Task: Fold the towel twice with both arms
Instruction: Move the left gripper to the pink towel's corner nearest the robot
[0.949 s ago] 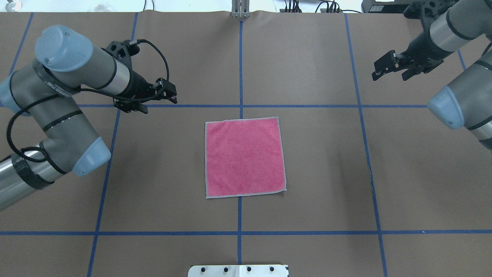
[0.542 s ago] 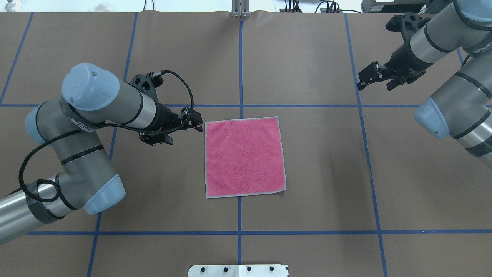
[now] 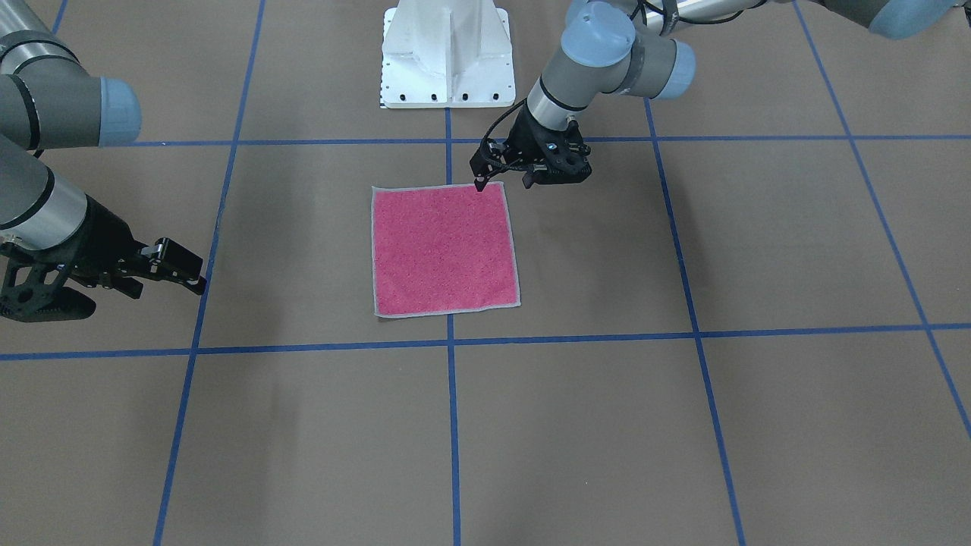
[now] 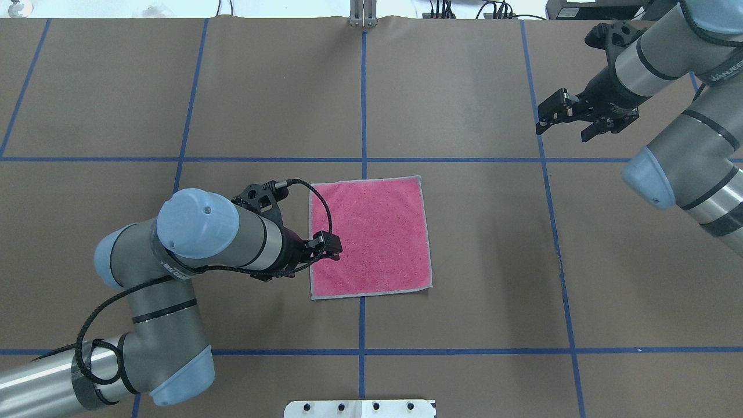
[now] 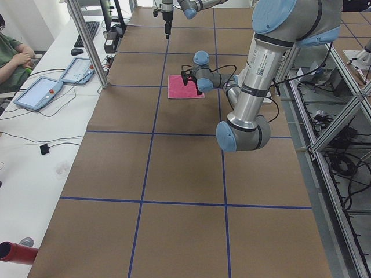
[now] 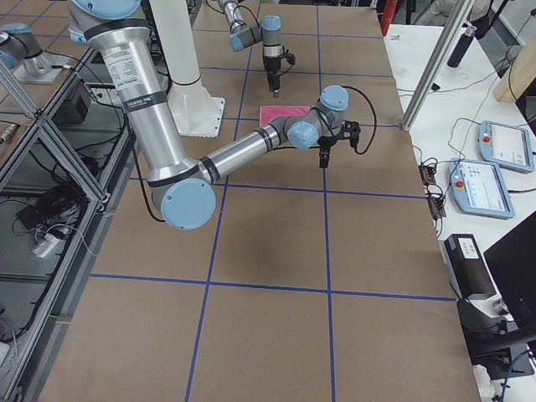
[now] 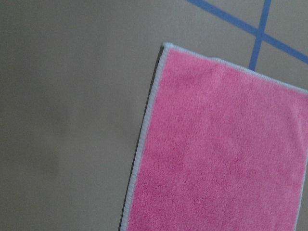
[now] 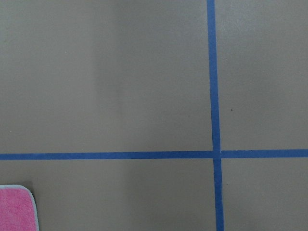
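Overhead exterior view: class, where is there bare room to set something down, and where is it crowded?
Bare: the brown cover between the towel and the right arm, and the far strip beyond the towel. Crowded: the towel's left edge, under the left hand, and the far-right corner around the right hand.

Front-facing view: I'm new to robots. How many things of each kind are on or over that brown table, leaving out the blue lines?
towel, pink: 1
Robot arms: 2, the left arm and the right arm
white base: 1
Total: 4
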`<action>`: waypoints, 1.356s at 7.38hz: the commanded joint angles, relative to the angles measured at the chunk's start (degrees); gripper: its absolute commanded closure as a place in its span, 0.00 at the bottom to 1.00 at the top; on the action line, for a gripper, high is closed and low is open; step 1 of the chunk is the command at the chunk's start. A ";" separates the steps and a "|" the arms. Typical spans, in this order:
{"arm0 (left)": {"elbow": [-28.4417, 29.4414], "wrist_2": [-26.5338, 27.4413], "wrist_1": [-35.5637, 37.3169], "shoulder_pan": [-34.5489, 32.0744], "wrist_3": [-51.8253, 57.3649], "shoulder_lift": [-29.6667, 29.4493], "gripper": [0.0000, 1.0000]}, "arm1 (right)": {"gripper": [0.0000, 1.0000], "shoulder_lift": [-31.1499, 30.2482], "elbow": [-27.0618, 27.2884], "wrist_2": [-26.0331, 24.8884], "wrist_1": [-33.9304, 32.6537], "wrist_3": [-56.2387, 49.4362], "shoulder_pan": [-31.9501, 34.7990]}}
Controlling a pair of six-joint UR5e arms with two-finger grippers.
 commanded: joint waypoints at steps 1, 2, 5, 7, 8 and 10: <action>2.14 2.29 0.01 2.30 -0.41 -1.31 0.01 | 0.01 0.02 0.01 -0.02 0.02 0.12 -0.09; 3.64 2.39 0.01 2.31 -0.32 -2.10 0.01 | 0.01 0.02 -0.07 -0.02 0.02 0.11 -0.09; 5.41 2.48 -0.08 2.22 -0.06 -2.81 0.01 | 0.01 0.02 0.01 0.07 0.02 0.02 -0.09; 5.76 2.39 -0.08 2.31 -0.14 -2.99 0.01 | 0.01 0.02 -0.08 0.07 0.02 -0.06 -0.09; 6.11 2.39 -0.08 2.31 -0.14 -3.16 0.02 | 0.01 0.02 -0.08 0.07 0.02 -0.06 0.00; 6.20 2.39 -0.08 2.31 -0.23 -3.52 0.09 | 0.01 0.02 -0.16 0.16 0.02 -0.24 0.00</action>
